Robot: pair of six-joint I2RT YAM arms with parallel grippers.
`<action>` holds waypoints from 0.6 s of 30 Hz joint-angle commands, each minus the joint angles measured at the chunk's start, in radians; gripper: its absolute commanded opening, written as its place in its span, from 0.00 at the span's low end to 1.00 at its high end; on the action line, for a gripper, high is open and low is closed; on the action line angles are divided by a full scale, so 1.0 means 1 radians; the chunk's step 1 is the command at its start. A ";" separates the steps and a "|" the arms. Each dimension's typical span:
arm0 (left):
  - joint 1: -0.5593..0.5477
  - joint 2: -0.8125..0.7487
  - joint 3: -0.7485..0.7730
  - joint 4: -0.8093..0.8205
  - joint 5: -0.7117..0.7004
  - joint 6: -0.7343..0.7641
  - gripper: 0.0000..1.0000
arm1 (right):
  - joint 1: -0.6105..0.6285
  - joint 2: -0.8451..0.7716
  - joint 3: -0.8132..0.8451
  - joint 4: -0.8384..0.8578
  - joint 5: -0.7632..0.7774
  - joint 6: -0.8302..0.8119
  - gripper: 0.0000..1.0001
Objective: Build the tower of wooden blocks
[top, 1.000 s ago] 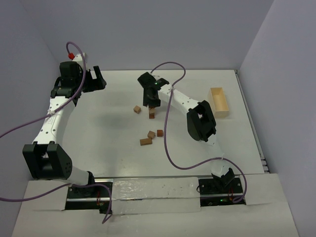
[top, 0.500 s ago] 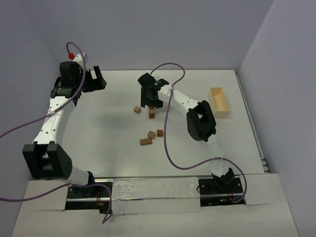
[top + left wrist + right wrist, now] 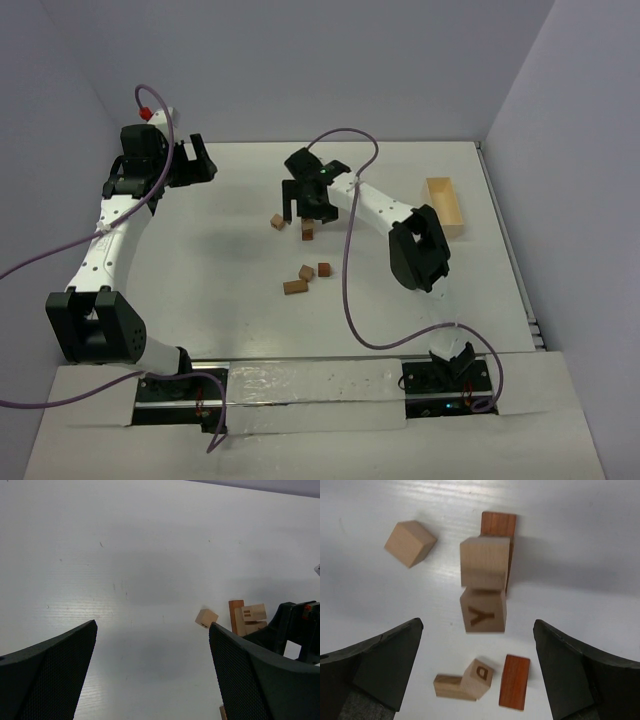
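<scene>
The fingers (image 3: 380, 670) of the right gripper (image 3: 307, 210) stand wide apart and hold nothing, hanging over the tower (image 3: 484, 587), a short stack of pale tan wooden cubes near mid-table with a reddish-brown wooden bar (image 3: 498, 524) upright against it. The left gripper (image 3: 152, 626) is equally wide and empty at the far-left corner. I judge the build barely begun, with a loose tan cube (image 3: 410, 543) near the stack and a tan bar (image 3: 448, 686), a lettered cube (image 3: 479, 674) and a reddish block (image 3: 514, 681) still to go on. There is open table all round, and the pale wooden tray (image 3: 444, 208) and the table edges are well apart.
</scene>
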 commanded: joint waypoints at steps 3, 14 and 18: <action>0.019 -0.014 0.052 0.011 0.153 0.030 0.99 | -0.003 -0.223 -0.092 0.064 -0.151 -0.179 1.00; 0.107 -0.022 0.049 0.004 0.579 0.116 0.99 | -0.090 -0.420 -0.241 0.047 -0.401 -0.911 1.00; 0.106 -0.020 0.031 0.020 0.633 0.135 0.99 | -0.166 -0.439 -0.292 0.091 -0.513 -1.282 1.00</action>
